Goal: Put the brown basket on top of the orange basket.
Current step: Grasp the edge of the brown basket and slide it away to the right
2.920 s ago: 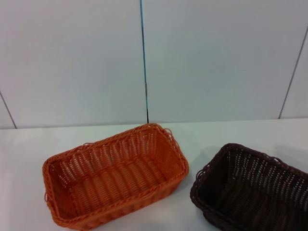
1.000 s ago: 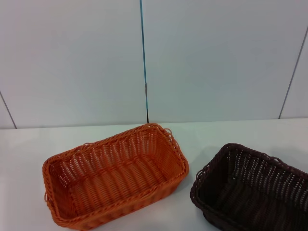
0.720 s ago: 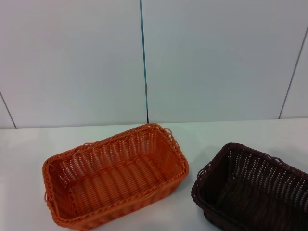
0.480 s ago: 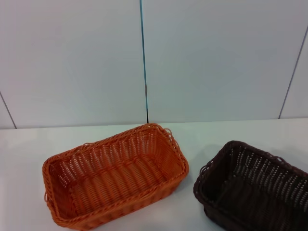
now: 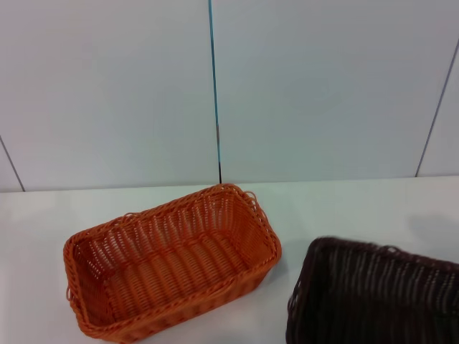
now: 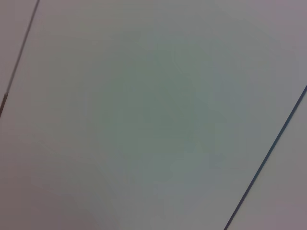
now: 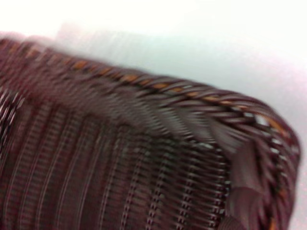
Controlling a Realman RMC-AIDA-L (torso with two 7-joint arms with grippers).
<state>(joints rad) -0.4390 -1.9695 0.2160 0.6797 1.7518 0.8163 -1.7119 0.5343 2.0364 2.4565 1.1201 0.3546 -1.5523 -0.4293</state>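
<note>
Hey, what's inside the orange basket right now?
Nothing shows inside the orange basket: its woven floor and inner walls are bare in the head view. The brown basket sits apart to its right. The near wall hides a strip of the floor.

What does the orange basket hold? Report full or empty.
Empty: the orange basket shows only its bare woven floor; the brown basket sits apart beside it.

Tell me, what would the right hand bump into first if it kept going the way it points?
Probably the brown basket: its braided rim and woven wall fill the right wrist view, very close. The hand itself isn't visible, so that's a guess.
</note>
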